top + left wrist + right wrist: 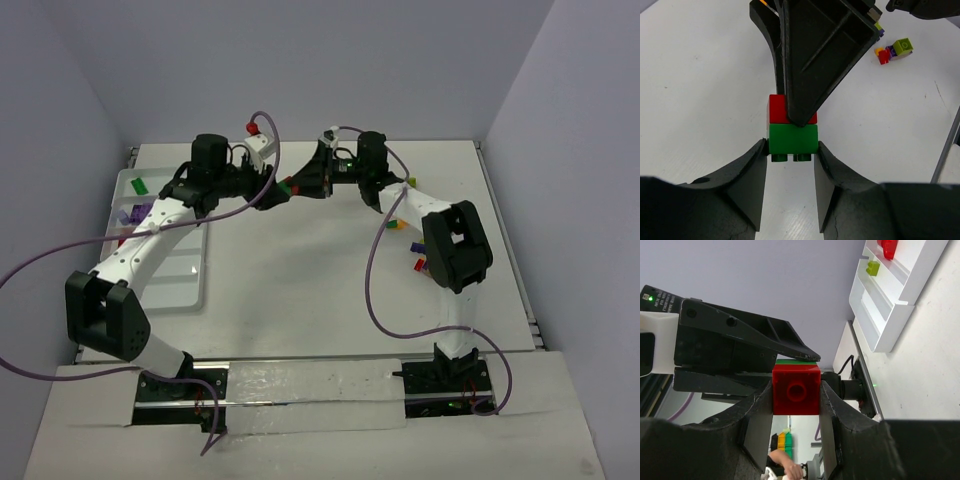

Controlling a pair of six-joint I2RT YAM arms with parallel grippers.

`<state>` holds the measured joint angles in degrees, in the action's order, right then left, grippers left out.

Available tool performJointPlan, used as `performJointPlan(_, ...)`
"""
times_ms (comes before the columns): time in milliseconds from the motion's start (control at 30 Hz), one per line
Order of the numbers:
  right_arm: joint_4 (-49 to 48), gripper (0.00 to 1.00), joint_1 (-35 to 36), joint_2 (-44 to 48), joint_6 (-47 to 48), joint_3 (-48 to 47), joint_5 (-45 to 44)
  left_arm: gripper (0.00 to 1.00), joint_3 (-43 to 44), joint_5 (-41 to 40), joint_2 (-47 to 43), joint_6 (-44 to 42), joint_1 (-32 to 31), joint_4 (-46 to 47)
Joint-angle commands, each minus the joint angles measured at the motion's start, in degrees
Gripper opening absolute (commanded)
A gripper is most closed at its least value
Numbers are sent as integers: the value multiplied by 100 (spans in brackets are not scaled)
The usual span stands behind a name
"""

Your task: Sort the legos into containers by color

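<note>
A red brick point(796, 389) and a green brick point(793, 139) are stuck together and held in the air between my two grippers, above the table's middle back point(289, 184). My left gripper point(791, 150) has both fingers against the green brick's sides. From the opposite side, my right gripper point(796, 385) is shut on the red brick point(776, 109). The white compartment tray point(205, 290) lies at the left and holds a lime brick point(138, 185) and purple bricks point(140, 212). In the right wrist view the tray point(890, 335) shows a red brick point(888, 247) and a lime one point(872, 267).
Loose bricks lie on the table by the right arm: a yellow and green cluster point(398, 224) and a red and purple pair point(420, 265). The left wrist view shows a small heap of red, lime and purple bricks point(892, 50). Purple cables hang from both arms.
</note>
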<state>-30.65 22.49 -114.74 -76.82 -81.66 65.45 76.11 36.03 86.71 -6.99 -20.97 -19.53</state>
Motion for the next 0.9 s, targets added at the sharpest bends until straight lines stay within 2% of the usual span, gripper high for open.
performJointPlan(0,-93,0,-549,18,59,-395,130,0,-398,-92,-363,-145,782,-278)
performJointPlan(100,6,0,-783,66,176,-434,82,0,-606,-80,-436,-241,1327,-435)
performJointPlan(200,1204,0,-969,148,1202,-651,-119,0,-334,-380,-179,-362,2139,-703)
performJointPlan(267,2178,0,-990,178,2047,-844,-278,0,213,-588,241,-345,2602,-984)
performJointPlan(333,2985,0,-960,162,2780,-1097,-538,0,896,-1149,792,-292,2886,-1339)
performJointPlan(467,4038,0,-901,164,3720,-1576,-1078,0,1999,-1821,1733,-9,3457,-1631)
performJointPlan(633,4408,0,-849,273,4260,-1657,-1322,1,3222,-2507,2870,189,3708,-1696)
performJointPlan(867,4580,0,-802,315,4621,-1642,-1422,3,4465,-2816,4049,212,3741,-1821)
